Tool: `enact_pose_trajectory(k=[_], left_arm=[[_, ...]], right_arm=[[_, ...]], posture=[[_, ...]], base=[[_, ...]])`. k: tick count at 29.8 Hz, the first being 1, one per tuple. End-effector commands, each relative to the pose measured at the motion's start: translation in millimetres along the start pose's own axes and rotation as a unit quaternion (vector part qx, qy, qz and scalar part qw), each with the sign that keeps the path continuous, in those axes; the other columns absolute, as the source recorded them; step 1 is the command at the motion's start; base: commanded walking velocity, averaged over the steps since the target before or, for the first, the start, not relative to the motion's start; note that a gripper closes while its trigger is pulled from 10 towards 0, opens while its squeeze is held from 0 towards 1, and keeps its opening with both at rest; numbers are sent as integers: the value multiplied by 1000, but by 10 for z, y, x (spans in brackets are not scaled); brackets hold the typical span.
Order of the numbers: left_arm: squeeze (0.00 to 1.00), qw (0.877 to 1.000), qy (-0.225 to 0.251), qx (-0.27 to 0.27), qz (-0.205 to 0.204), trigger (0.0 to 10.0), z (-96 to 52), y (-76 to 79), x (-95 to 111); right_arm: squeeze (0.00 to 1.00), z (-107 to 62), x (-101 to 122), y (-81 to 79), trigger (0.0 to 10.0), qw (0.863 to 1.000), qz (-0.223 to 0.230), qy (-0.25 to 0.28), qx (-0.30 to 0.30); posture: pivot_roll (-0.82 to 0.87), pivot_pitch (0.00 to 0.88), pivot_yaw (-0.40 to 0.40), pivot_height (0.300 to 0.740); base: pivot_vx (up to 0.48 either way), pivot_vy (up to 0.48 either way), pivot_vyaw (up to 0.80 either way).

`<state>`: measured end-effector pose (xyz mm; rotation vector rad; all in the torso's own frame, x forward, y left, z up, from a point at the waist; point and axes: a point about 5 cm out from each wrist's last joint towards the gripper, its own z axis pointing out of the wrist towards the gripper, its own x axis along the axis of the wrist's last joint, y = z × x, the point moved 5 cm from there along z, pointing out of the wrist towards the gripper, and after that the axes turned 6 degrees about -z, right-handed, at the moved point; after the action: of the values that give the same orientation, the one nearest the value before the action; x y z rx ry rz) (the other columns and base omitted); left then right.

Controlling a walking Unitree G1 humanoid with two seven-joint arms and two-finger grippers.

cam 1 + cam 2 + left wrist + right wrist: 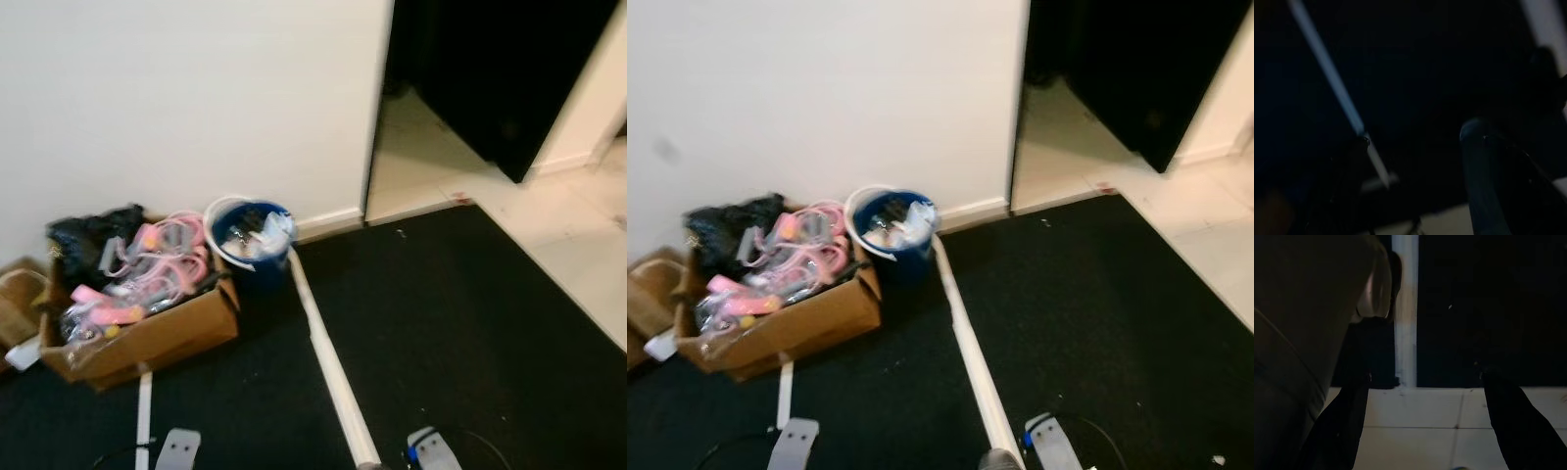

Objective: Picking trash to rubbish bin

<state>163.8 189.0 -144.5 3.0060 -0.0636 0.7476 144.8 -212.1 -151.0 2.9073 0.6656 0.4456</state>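
A round blue plastic bucket [252, 238], holding crumpled white trash [265, 235], is seen against the white wall [186, 98] at roughly 11 o'clock on the black carpet [441, 333]. An open brown cardboard box [147, 338] of pink items is set just beside it, toward 9 o'clock. A white strip [333, 367] is laid across the carpet. The right gripper [1422, 416] is shown with fingers [1513, 426] spread wide over pale tiles [1420, 431]; the spread of the left gripper's fingers cannot be told in the dark.

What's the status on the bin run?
Right gripper open, empty, hanging over dark mat. Left arm moving. Blue bin by the wall, already holding trash, beside cardboard box. White strip crosses the mat toward the bin.
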Motion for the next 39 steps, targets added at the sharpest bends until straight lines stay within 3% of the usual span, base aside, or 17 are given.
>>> enact_pose_trajectory(k=[1, 17, 33, 39], left_arm=[[0, 1000, -19, -2, 10, 10000, -22, -5, -141], [0, 1000, -21, -5, 19, 10000, -17, 26, -147], [0, 999, -36, 9, 9, 10000, -38, 5, -272], [0, 999, -29, 11, 29, 10000, -28, -18, -201]], right_arm=[[0, 6, 17, -70, 10000, 1000, -3, 2, 8], [0, 10, 78, -98, 10000, 1000, -14, 10, 10], [0, 7, -21, -121, 10000, 1000, -28, -1, 14], [0, 4, 2, -59, 10000, 999, -41, 2, 8]], posture=[[-143, 56, 131, 740], [-121, 51, 129, 740], [-113, 58, 106, 740], [-112, 42, 96, 740]], base=[[0, 0, -800], [0, 0, -800], [0, 0, -800], [0, 0, -800]])
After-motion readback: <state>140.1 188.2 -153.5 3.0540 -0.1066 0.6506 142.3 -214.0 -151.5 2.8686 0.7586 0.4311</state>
